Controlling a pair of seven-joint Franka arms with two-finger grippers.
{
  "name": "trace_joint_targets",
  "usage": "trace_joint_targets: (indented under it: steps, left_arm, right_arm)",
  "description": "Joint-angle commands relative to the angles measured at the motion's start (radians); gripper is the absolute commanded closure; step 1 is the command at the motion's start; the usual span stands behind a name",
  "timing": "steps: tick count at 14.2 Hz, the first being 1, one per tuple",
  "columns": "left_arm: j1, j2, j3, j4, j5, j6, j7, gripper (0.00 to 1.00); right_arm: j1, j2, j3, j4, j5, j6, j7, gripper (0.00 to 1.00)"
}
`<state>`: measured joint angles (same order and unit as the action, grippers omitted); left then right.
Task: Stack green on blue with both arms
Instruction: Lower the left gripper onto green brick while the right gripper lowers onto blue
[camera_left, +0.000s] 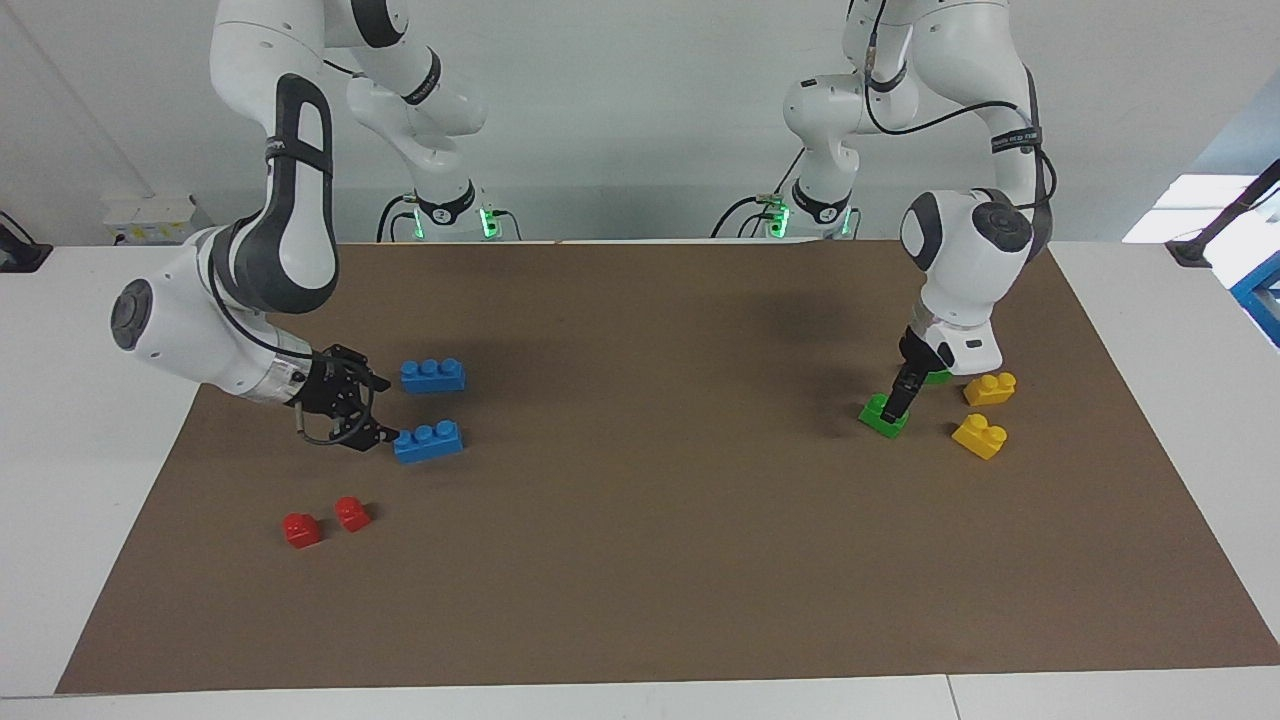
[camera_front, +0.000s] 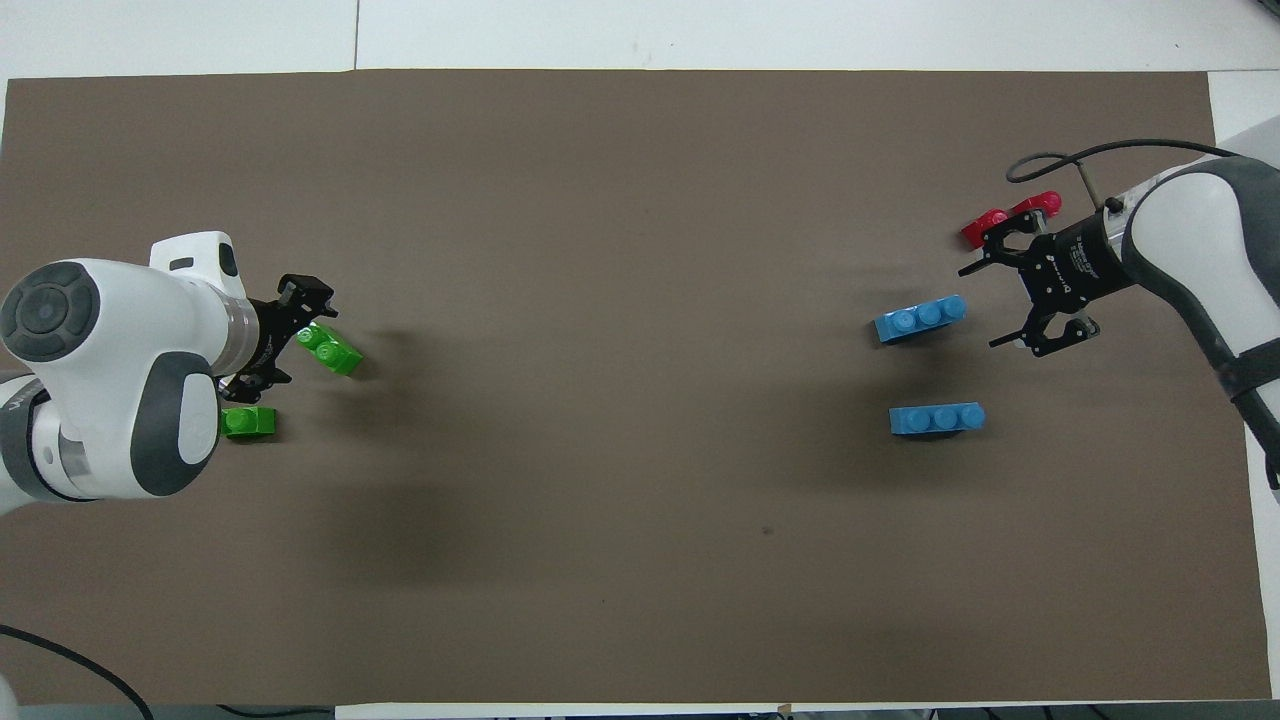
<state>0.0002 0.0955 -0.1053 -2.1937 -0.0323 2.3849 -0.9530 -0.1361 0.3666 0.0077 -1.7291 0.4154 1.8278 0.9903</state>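
Observation:
Two blue bricks lie toward the right arm's end of the mat. My right gripper is open and well above the mat, near the end of the blue brick farther from the robots. The other blue brick lies nearer to the robots. My left gripper is open above one end of a green brick that lies on the mat. The second green brick lies nearer to the robots, partly hidden by the hand in the facing view.
Two yellow bricks lie beside the green ones, toward the left arm's end. Two small red bricks lie farther from the robots than the right gripper. A brown mat covers the table.

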Motion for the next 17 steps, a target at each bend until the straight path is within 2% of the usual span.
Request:
trace_joint_targets:
  steps: [1, 9, 12, 15, 17]
  left_arm:
    - [-0.002, 0.032, 0.003, -0.009, -0.001, 0.028, -0.015, 0.00]
    - [0.015, 0.108, 0.007, 0.037, 0.048, 0.022, -0.007, 0.00]
    - [0.020, 0.113, 0.007, 0.045, 0.057, 0.019, -0.006, 0.01]
    - [0.018, 0.115, 0.007, 0.040, 0.057, 0.023, -0.010, 0.18]
    - [0.017, 0.113, 0.007, 0.034, 0.057, 0.030, -0.021, 0.21]
  right_arm:
    - [-0.011, 0.024, 0.011, -0.007, 0.043, 0.047, -0.028, 0.08]
    - [0.004, 0.087, 0.014, -0.010, 0.092, 0.145, -0.087, 0.08]
    - [0.007, 0.100, 0.014, -0.026, 0.098, 0.175, -0.107, 0.08]
    - [0.009, 0.095, 0.015, -0.055, 0.098, 0.202, -0.111, 0.08]
    - [0.007, 0.097, 0.015, -0.066, 0.101, 0.217, -0.124, 0.10]
